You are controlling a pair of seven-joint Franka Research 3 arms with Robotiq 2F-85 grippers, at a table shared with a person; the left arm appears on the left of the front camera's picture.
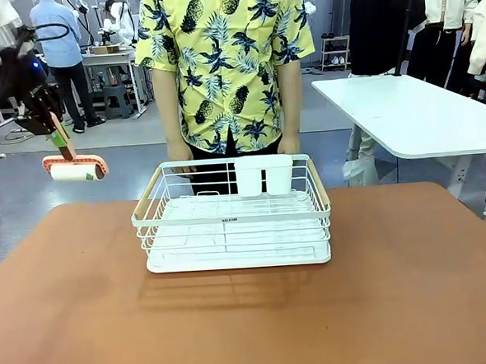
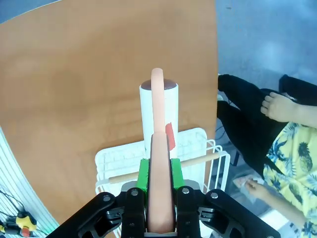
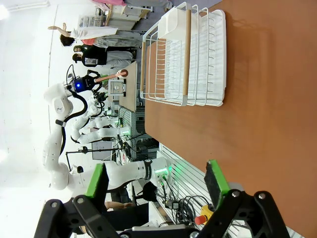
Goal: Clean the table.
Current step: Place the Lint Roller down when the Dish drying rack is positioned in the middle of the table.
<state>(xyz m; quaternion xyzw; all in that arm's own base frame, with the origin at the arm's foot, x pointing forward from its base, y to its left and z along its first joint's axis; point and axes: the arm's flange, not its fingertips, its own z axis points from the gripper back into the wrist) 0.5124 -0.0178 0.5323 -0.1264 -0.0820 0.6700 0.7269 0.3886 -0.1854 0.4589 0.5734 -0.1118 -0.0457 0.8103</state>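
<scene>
I see only the white dish rack (image 1: 231,224) blocking mid-table (image 1: 414,287); bare top on both sides and in front

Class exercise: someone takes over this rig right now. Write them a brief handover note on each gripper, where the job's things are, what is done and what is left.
Left gripper: shut on the lint roller, held raised off the table's far-left corner.
Right gripper: open, holding nothing, above the table.
White dish rack: mid-table, at the far side, the person's hands clear of it.
Done: roller picked up.
Left: rolling the tabletop; the roller is not touching it yet.
</scene>
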